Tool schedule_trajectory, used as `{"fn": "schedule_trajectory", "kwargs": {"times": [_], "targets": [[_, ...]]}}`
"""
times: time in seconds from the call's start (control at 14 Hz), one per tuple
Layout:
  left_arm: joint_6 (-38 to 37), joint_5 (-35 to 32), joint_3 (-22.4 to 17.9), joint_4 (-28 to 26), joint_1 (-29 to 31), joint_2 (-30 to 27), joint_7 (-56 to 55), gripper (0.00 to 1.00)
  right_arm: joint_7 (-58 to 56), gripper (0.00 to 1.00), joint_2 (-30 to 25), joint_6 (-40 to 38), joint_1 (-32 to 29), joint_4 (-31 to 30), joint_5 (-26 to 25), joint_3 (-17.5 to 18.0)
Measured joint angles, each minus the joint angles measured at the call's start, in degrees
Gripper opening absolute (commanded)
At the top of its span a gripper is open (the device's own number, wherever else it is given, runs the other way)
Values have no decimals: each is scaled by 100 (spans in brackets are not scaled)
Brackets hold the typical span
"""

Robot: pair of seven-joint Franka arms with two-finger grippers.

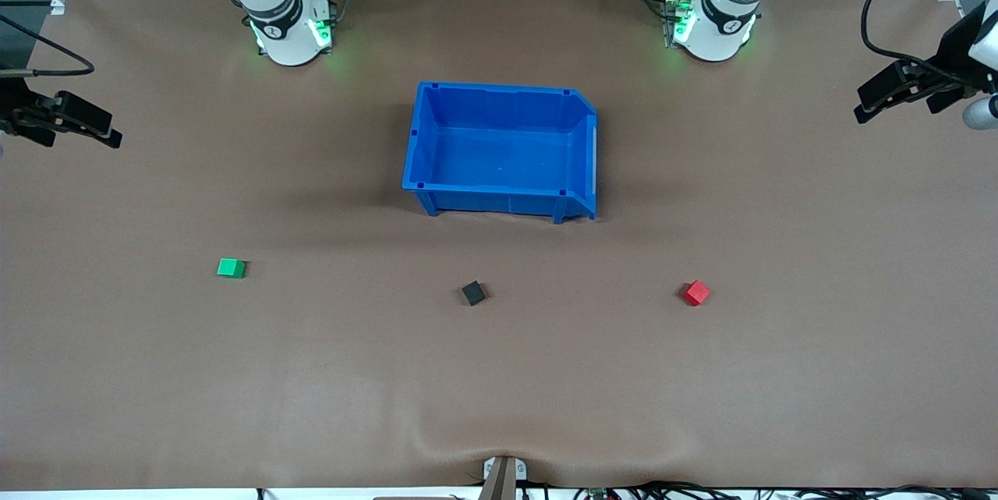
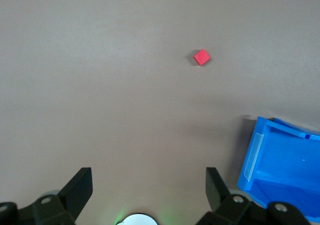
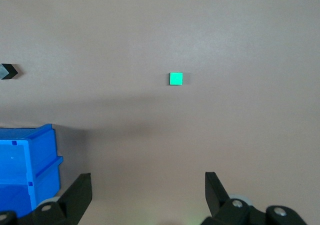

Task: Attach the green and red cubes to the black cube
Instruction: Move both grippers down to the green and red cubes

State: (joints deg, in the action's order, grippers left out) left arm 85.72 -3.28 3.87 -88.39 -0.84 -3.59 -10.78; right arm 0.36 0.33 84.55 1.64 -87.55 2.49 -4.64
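Cubes number three, green cube point(image 1: 231, 267), black cube point(image 1: 473, 292), red cube point(image 1: 696, 292); left pincer point(image 2: 148, 185) and right pincer point(image 3: 148, 186) both gape wide.

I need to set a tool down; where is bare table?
Bare: the strip nearer the camera than the green cube, black cube and red cube, and the gaps between them. The blue bin fills mid-table.

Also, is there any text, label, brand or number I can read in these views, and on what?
None can be read.
Blue bin: no label shows.
Green cube, black cube, red cube: plain faces.
Marks on the arm bases' dark bands: too small to read.
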Motion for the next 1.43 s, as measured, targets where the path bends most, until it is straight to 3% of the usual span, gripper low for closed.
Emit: {"fn": "schedule_trajectory", "kwargs": {"times": [0.57,1.0,1.43], "targets": [[-2,-6,-26,69,20,34,0,100,0,100,131,13,1,-2,4,12],[-8,-5,-20,-66,20,309,0,100,0,100,771,308,-17,-5,-1,-21],[913,20,8,-415,12,1050,-5,100,0,100,1352,375,-35,-1,-38,-45]]}}
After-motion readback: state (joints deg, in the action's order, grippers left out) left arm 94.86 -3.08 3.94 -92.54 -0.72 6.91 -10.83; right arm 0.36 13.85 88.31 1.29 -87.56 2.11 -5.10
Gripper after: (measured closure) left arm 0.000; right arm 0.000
